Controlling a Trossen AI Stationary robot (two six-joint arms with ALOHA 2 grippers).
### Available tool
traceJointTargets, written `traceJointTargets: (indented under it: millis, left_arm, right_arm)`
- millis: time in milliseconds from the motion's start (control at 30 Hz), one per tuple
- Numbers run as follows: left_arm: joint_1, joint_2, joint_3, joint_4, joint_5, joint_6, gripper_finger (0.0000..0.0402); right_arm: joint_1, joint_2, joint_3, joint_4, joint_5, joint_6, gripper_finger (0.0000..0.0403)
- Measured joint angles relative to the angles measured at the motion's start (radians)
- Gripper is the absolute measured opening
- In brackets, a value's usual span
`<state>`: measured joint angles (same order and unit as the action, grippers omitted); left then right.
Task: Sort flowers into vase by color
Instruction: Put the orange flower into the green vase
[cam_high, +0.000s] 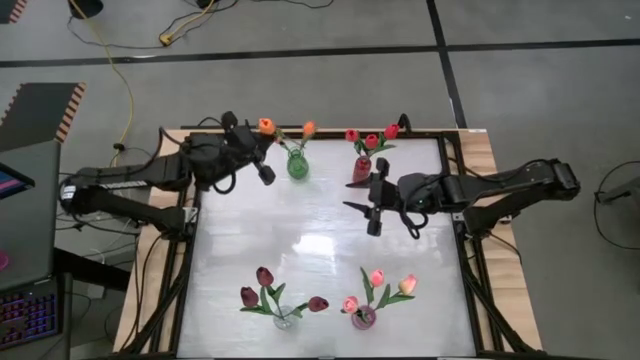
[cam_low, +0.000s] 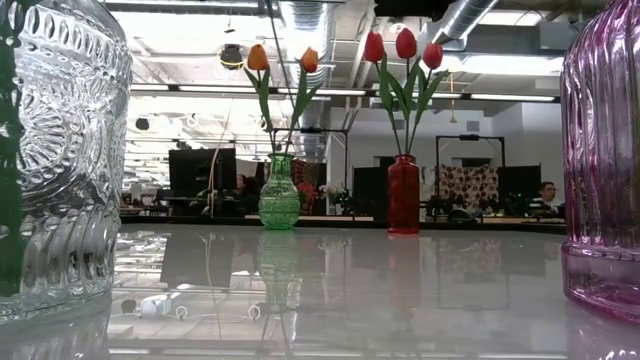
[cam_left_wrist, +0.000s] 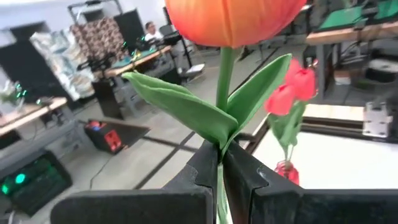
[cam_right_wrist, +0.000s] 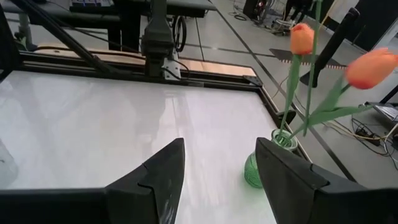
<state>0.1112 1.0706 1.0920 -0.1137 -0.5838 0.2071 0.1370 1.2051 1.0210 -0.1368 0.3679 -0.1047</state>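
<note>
Dark jointed arms, black angular jaws

Orange tulips green vase; red tulips red vase.

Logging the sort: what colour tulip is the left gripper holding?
Orange tulip, pinched in the left gripper; clearest in the left wrist view.

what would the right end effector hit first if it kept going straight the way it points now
Probably the green vase with the orange tulips. The open right end effector points across the bare white table toward it, though the vase sits slightly off its centre line, so it might pass alongside.
</note>
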Motion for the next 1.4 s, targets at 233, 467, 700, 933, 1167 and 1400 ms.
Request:
traceJointTargets:
  millis: [233, 467, 700, 933, 1167, 1400]
  left_arm:
    - [0.084, 0.007, 0.0, -0.041, 0.09, -0.074, 0.0001]
    - [0.112, 0.011, 0.0, -0.06, 0.109, -0.08, 0.0001]
    - [0.132, 0.012, 0.0, -0.124, 0.108, -0.098, 0.0001]
    - [0.142, 0.012, -0.001, -0.139, 0.108, -0.121, 0.0001]
    - [0.142, 0.063, -0.001, -0.126, 0.117, -0.122, 0.0001]
    - [0.142, 0.138, -0.001, -0.114, 0.105, -0.123, 0.0001]
  right_arm:
    - [-0.001, 0.011, 0.0, -0.003, 0.0, 0.0, 0.0223]
    - [-0.001, 0.011, 0.0, -0.006, -0.001, 0.001, 0.0223]
    - [-0.001, 0.011, 0.0, -0.006, -0.001, 0.001, 0.0223]
    - [-0.001, 0.011, 0.0, -0.006, -0.002, 0.001, 0.0223]
    - [-0.001, 0.011, 0.0, -0.006, -0.002, 0.001, 0.0223]
    - [-0.001, 0.011, 0.0, -0.006, -0.002, 0.001, 0.0223]
